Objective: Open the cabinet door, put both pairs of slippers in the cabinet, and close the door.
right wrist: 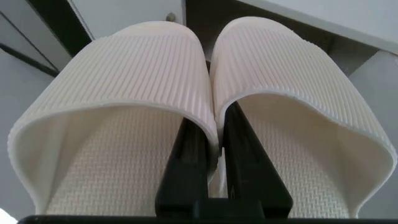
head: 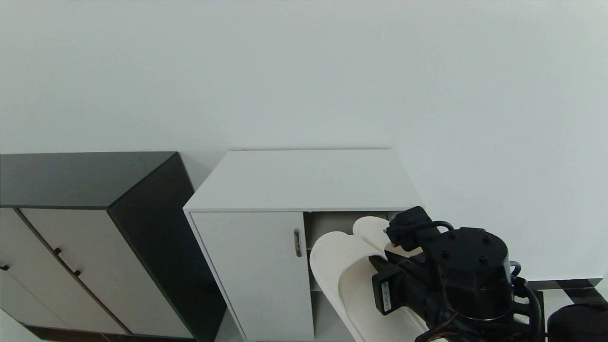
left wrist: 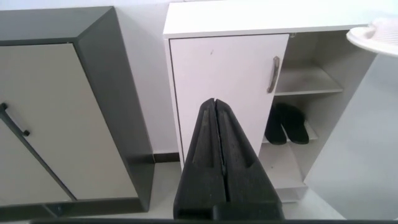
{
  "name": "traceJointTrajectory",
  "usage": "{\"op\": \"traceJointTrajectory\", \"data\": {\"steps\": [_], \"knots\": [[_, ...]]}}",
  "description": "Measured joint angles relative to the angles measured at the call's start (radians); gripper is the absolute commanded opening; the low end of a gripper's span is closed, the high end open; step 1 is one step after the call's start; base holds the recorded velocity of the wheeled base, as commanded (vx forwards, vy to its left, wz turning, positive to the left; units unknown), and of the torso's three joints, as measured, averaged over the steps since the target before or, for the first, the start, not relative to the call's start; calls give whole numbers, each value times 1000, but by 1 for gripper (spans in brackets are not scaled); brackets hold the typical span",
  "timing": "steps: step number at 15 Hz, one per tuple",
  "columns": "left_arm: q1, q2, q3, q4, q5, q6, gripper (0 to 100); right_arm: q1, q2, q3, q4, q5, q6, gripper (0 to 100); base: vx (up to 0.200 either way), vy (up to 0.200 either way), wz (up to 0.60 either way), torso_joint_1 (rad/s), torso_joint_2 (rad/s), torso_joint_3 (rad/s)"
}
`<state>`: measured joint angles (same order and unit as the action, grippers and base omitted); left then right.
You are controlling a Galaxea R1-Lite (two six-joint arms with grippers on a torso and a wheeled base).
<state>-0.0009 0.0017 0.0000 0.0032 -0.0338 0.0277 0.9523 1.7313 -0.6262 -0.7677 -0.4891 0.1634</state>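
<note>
Step in hand: stowing the second pair. Right hand [right wrist: 216,149] is clamped on the inner edges of a pair of cream ribbed foam slippers [head: 342,266], held toes-first just before the open right bay of the white wooden cabinet [head: 304,180]. A pair of black slippers [left wrist: 286,123] already lies on the middle shelf. Left hand [left wrist: 216,109] is closed and empty. Next, probably: advance onto the bare upper shelf [left wrist: 308,81], release, then shut the door.

— Going by the cabinet [head: 304,180], where does everything sit?
— One pair of slippers [head: 351,275] is just before its open right half, on the right gripper [right wrist: 216,143]. The second pair of slippers [left wrist: 287,123] lies inside on a lower shelf [left wrist: 313,132]. A larger cupboard [head: 85,228] stands left of it.
</note>
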Motion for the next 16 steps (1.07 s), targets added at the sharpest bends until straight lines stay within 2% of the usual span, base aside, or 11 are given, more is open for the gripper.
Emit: {"op": "traceJointTrajectory", "data": {"steps": [12,16], "knots": [[0,0,0,0,-2,0,0,4,-9,49,-13,24,-5,0,0,0,0,0,0,0],[-1,0,0,0,-3,0,0,4,-8,50,-11,24,-8,0,0,0,0,-174,434,240]]}}
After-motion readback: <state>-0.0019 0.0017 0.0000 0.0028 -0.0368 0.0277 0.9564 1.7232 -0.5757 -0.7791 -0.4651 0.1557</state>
